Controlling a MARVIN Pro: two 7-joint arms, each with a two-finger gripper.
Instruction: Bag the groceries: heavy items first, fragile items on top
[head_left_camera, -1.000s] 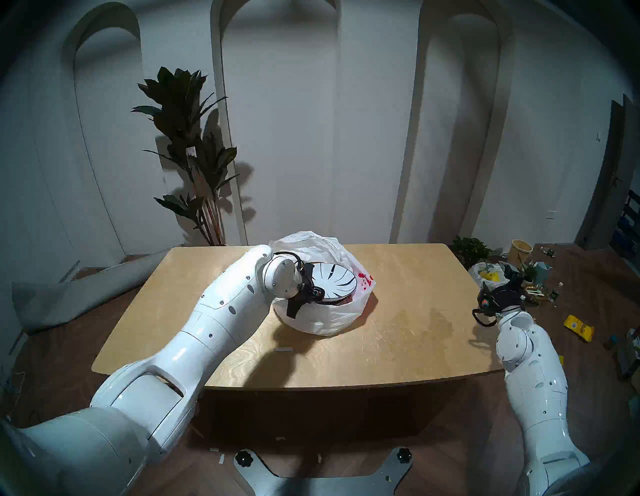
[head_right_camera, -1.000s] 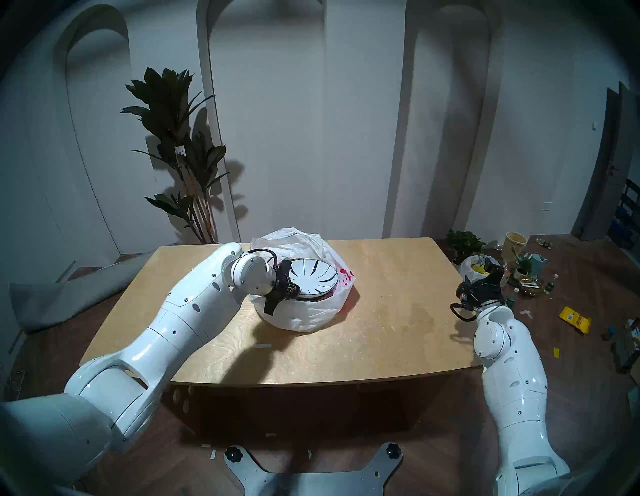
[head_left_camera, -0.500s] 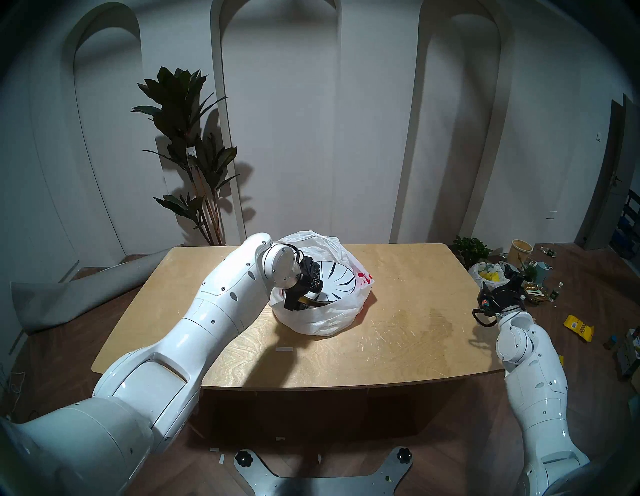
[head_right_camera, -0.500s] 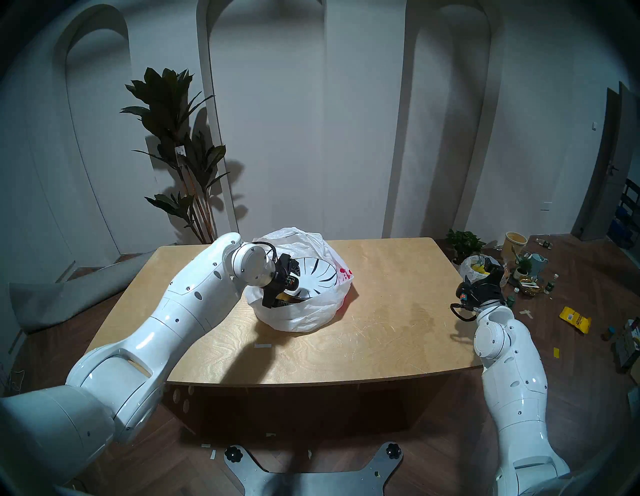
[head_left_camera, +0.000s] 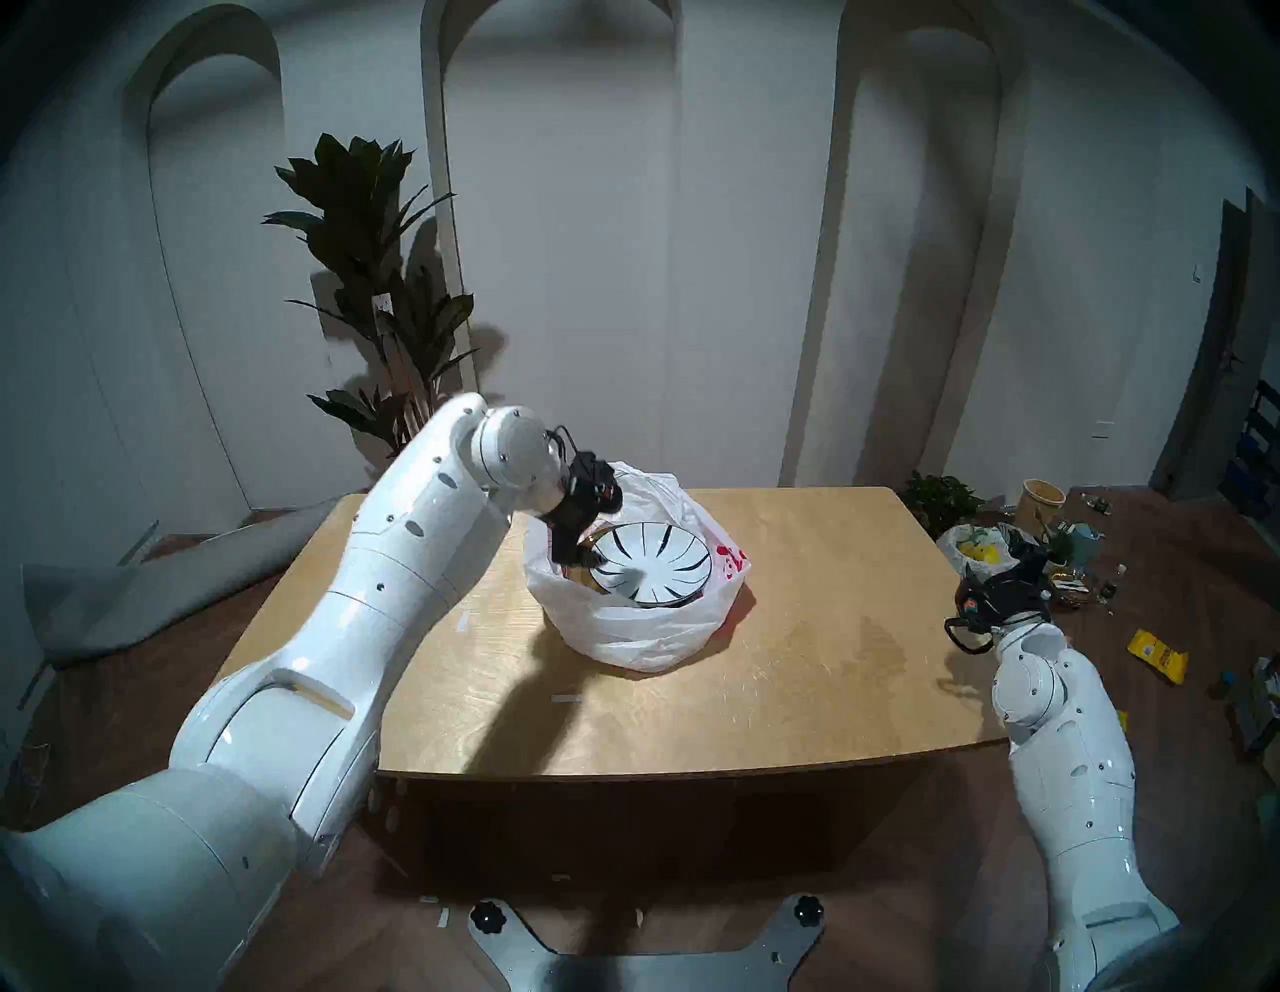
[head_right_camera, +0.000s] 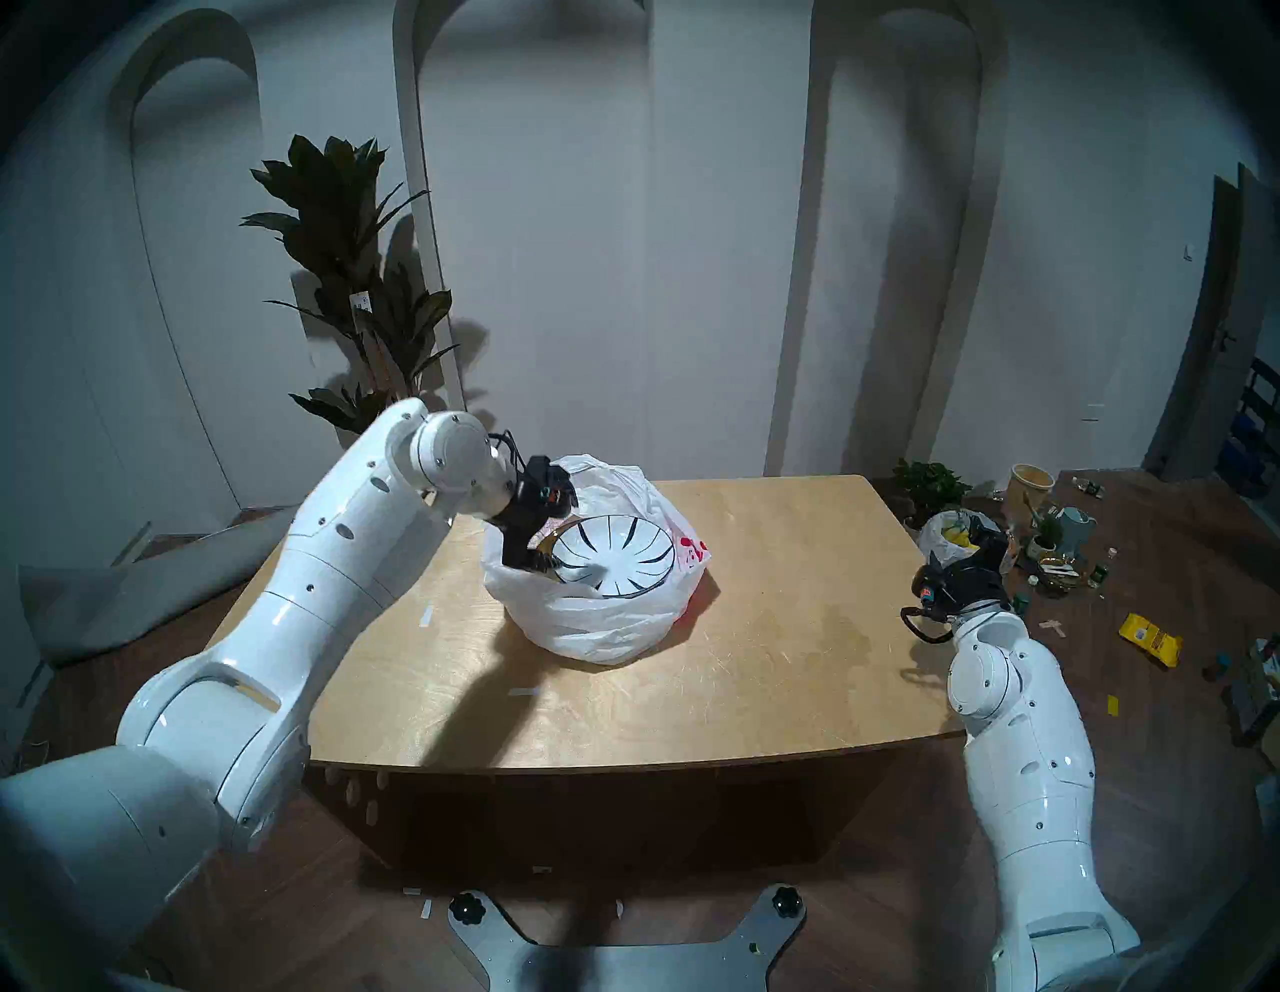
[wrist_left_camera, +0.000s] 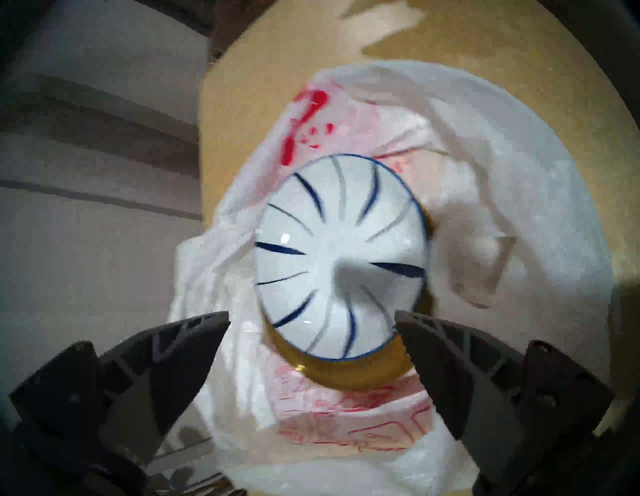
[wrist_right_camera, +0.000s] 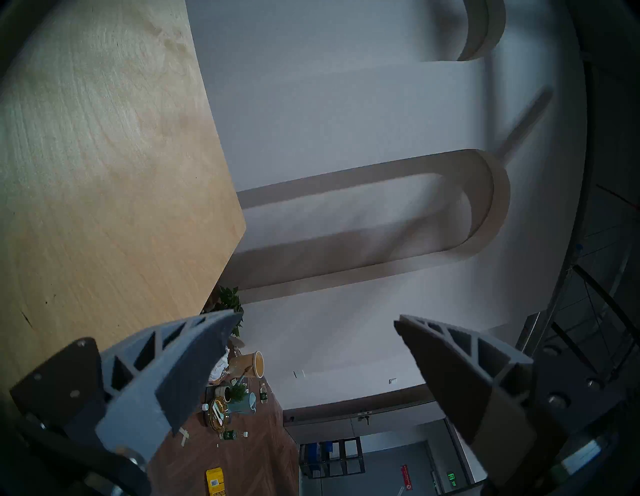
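The striped white plate (wrist_left_camera: 341, 256) lies face up inside the bag (wrist_left_camera: 512, 194), resting on the gold plate (wrist_left_camera: 349, 375), whose rim shows as a crescent at its left edge; it is not centred on the gold one but sits shifted toward the right side. The left gripper (wrist_left_camera: 311, 329) hangs just above that left edge with its 2 fingers (wrist_left_camera: 187, 350) spread wide and nothing between them, so neither plate is held. The main risk, as I judge it, lies right at those fingertips: they are close to the ceramic rim and to the loose plastic of the bag's mouth, and a sideways or downward slip could knock the striped plate, chip it against the metal beneath, or slide it further off. A fingertip could also snag the thin film and drag the bag, with both plates, across the table (head_left_camera: 796, 665). The bag's walls are slack and crumpled, so they give little support if the stack tips. Further out, the right gripper (wrist_right_camera: 311, 322) stands open and empty beside the table's right edge, well apart from the bag, and poses little danger unless it swings inward. Both plates seem bagged in the right order.
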